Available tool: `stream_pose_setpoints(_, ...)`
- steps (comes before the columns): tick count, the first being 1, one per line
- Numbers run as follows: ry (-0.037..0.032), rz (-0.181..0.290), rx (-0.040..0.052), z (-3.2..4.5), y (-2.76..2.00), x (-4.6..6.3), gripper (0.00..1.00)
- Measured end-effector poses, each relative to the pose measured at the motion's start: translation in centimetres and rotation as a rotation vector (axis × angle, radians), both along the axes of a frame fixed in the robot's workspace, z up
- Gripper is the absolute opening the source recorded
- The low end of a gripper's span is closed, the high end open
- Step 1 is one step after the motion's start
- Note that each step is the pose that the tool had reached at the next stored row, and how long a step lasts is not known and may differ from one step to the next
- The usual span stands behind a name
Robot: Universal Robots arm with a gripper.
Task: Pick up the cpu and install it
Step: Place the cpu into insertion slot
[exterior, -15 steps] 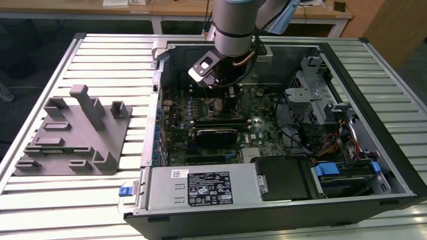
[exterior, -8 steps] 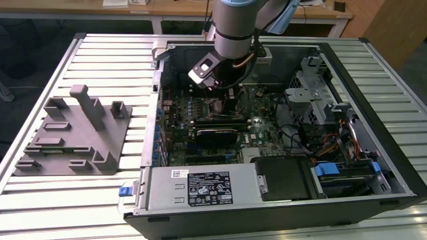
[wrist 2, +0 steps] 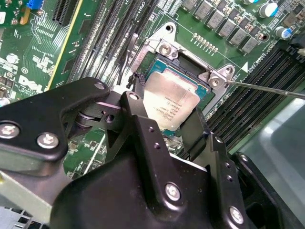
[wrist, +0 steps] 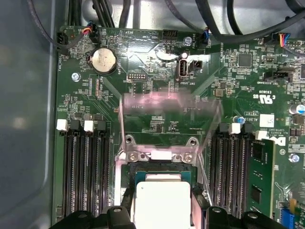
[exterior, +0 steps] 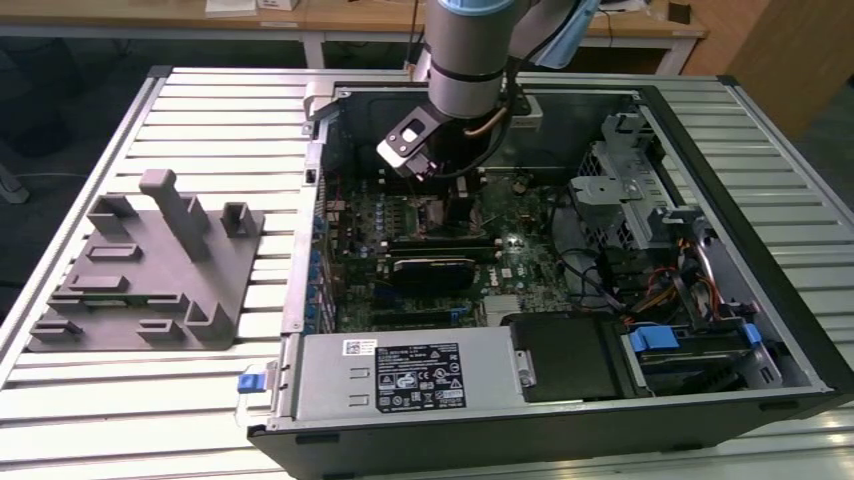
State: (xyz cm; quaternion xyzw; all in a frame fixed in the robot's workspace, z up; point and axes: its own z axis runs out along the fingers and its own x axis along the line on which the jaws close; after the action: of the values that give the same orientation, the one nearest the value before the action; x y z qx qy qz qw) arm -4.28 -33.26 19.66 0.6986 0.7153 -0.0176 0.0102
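A big grey bench [exterior: 134,400] made of metal strips held everything. On it lay an open black case [exterior: 747,200] with its side off, so you could look inside. The arm [exterior: 467,50] came down from above and went into the far part of the case. On the exterior view's left, beside the case, a grey holder [exterior: 147,270] with posts sticking up sat on the bench. Inside the case, on the near side, was a grey metal box [exterior: 387,375] with stickers on it. Past that box lay the green board [exterior: 521,260], flat on the floor of the case, with long black slots on it.

The black claw [wrist 2: 164,114] hung low over the middle of the board. Its two fingers [wrist 2: 143,133] were open just a little, only as wide as the cpu. One finger sat on each side of the cpu, right against its edges, so the claw looked like it had hold of it.

The socket [wrist 2: 164,47] was a shiny metal frame with screws, set between the rows of slots. In both wrist views the cpu [wrist 2: 174,98] [wrist: 162,200] was in the socket's square hole. Its silver top faced up between the fingers. I could not tell if it sat all the way down.
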Motion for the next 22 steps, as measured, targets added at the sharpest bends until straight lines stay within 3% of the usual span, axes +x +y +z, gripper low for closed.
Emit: stream_pose_setpoints(22, 0.0004, 0.0, -0.0007, -0.55, 0.12, 0.04, 0.54)
